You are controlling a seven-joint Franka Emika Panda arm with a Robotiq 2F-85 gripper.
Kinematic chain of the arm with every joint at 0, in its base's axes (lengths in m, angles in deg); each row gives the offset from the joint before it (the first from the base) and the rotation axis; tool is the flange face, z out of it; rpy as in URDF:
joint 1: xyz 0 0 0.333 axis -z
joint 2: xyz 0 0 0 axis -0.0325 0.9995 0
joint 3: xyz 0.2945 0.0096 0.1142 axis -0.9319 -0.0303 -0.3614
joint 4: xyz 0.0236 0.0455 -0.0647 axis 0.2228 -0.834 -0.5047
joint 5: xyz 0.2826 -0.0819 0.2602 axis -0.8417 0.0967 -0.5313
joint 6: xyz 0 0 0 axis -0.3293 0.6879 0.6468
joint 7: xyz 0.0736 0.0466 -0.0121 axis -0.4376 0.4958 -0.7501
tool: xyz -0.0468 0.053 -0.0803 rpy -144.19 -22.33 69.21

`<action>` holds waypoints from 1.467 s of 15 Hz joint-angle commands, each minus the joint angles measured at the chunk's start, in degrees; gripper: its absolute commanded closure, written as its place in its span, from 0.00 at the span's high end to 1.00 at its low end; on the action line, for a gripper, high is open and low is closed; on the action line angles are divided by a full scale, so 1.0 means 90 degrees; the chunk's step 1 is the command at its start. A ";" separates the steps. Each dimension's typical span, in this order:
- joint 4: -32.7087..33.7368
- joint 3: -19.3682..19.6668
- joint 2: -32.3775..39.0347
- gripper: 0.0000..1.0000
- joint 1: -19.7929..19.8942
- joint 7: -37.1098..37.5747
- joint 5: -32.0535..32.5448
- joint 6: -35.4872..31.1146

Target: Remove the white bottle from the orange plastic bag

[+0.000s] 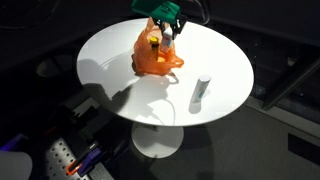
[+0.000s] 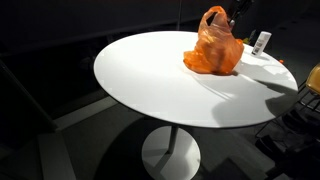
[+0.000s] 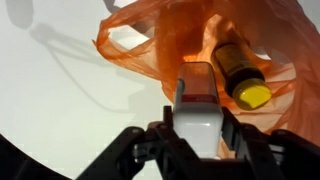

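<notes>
Up close, the gripper (image 3: 196,132) pinched the white bottle (image 3: 195,105) at the mouth of the orange bag (image 3: 165,45); a slow, straight lift, clear of the yellow-capped bottle (image 3: 238,76), looked wisest to me.

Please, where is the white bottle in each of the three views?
In an exterior view: the white bottle lies flat, right of the orange plastic bag.
In an exterior view: the bottle shows behind the bag's right side.
Wrist view: not in it.
Shared landmark: the orange plastic bag.
</notes>
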 commanded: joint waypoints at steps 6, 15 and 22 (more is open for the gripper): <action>0.0547 0.0904 0.0110 0.23 -0.0052 0.0507 0.0360 -0.0041; 0.0790 0.1429 0.1065 0.23 0.0006 0.1254 0.1119 -0.0183; 0.0847 0.1508 0.1393 0.23 0.0002 0.1399 0.1369 -0.0116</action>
